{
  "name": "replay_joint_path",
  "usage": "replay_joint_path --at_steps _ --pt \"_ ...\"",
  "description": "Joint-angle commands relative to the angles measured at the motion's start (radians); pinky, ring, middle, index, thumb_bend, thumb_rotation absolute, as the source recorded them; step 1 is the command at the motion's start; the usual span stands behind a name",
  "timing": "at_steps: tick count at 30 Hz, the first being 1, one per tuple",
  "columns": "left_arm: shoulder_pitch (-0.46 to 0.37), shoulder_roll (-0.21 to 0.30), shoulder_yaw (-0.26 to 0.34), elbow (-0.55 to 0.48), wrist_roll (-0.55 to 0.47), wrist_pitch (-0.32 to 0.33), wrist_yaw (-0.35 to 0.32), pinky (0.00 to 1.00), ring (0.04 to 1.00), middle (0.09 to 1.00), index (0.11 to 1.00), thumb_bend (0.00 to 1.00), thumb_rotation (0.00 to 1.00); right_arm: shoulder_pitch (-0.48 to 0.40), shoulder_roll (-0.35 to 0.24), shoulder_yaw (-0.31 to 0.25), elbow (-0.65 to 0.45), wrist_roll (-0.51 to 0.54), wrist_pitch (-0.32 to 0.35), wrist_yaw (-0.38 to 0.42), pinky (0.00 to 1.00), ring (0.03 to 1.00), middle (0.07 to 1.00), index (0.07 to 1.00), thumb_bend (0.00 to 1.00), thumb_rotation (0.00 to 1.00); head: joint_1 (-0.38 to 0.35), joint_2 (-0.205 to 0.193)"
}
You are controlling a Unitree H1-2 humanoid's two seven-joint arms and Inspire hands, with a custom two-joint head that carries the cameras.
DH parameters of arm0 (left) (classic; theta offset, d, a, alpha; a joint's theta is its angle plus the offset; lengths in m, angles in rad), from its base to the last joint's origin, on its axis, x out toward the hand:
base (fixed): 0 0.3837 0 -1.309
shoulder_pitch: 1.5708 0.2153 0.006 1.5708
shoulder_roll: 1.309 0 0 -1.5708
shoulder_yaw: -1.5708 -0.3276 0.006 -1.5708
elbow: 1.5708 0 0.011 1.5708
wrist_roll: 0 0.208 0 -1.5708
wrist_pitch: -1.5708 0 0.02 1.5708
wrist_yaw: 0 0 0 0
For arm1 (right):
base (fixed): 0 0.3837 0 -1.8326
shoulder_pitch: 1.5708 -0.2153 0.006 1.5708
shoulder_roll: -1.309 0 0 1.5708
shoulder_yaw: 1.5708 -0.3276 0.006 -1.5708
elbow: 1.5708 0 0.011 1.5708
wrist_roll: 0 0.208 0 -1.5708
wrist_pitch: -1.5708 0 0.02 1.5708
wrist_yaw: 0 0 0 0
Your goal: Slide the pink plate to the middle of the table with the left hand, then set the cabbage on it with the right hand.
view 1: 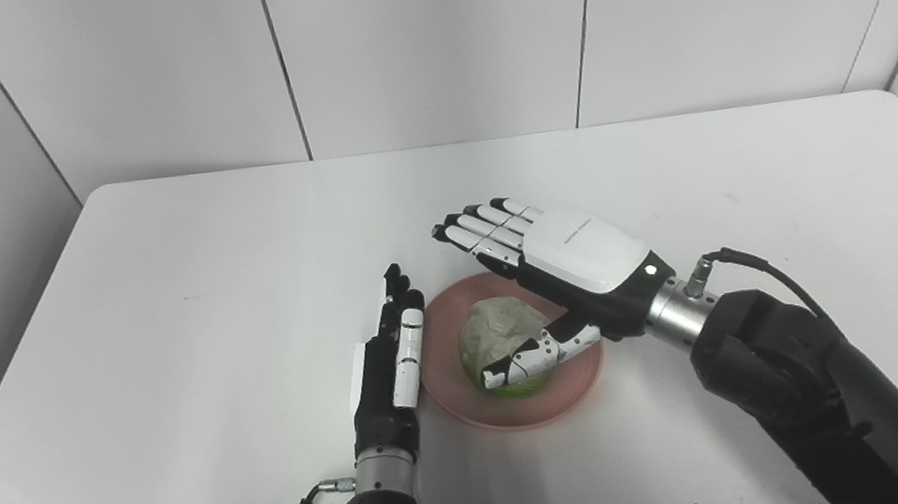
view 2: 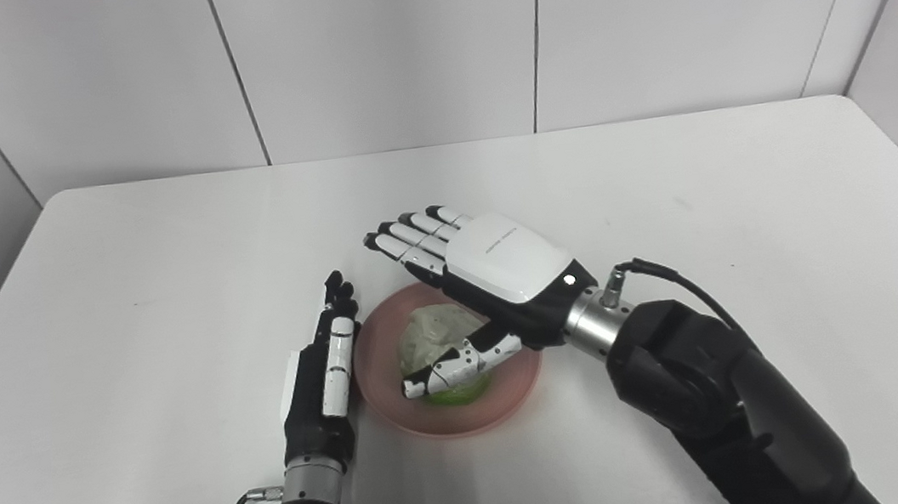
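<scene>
A pink plate [view 1: 578, 394] lies near the table's middle, toward the front. On it rests a pale green cabbage [view 1: 497, 332]. My right hand [view 1: 562, 268] hovers over the plate's far right side, open, fingers stretched toward the back left, thumb lying across the cabbage's front. The fingers do not close on the cabbage. My left hand [view 1: 393, 353] stands on edge just left of the plate, open with fingers straight, its palm side facing the plate's rim.
The white table [view 1: 203, 273] runs to grey wall panels at the back. Its left and right edges are in view. A small dark speck [view 1: 697, 503] lies near the front right.
</scene>
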Motion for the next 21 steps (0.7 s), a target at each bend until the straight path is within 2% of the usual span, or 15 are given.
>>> replay_joint_path --at_steps 1,5,6,10,12,16,21 --pt "-0.02 -0.03 0.003 -0.026 -0.027 -0.013 -0.004 1.0 1.0 1.0 1.0 0.55 1.0 0.017 0.041 -0.069 -0.045 0.086 0.035 -0.061 1.0 1.0 1.0 1.0 0.89 0.98 0.007 -0.008" --pt "-0.026 -0.018 0.007 -0.009 -0.05 -0.046 -0.012 1.0 1.0 1.0 1.0 0.51 1.0 0.111 0.134 -0.179 -0.052 0.279 0.095 -0.107 0.98 1.0 1.0 1.0 0.85 0.98 0.009 -0.005" --pt "-0.025 -0.016 0.01 -0.011 -0.057 -0.044 -0.013 1.0 1.0 1.0 1.0 0.51 1.0 0.147 0.176 -0.208 -0.05 0.32 0.093 -0.147 0.99 1.0 1.0 1.0 0.84 0.99 0.011 -0.005" --pt "-0.025 -0.01 0.016 -0.011 -0.065 -0.048 -0.013 1.0 1.0 1.0 1.0 0.53 1.0 0.234 0.316 -0.293 -0.011 0.462 0.041 -0.275 1.0 1.0 1.0 1.0 0.79 1.0 0.012 -0.001" --pt "-0.026 -0.004 0.02 -0.012 -0.078 -0.048 -0.022 1.0 1.0 1.0 1.0 0.53 1.0 0.26 0.378 -0.328 0.021 0.55 0.006 -0.324 1.0 1.0 1.0 1.0 0.79 0.96 0.011 0.002" --pt "-0.024 0.004 0.026 -0.02 -0.094 -0.054 -0.029 1.0 1.0 1.0 1.0 0.53 1.0 0.275 0.418 -0.342 0.058 0.634 -0.021 -0.349 1.0 1.0 1.0 1.0 0.74 0.92 0.008 0.001" --pt "-0.024 0.016 0.035 -0.029 -0.12 -0.057 -0.051 1.0 1.0 1.0 1.0 0.53 1.0 0.299 0.446 -0.344 0.059 0.701 0.05 -0.37 1.0 1.0 1.0 1.0 0.7 0.85 -0.005 0.005"
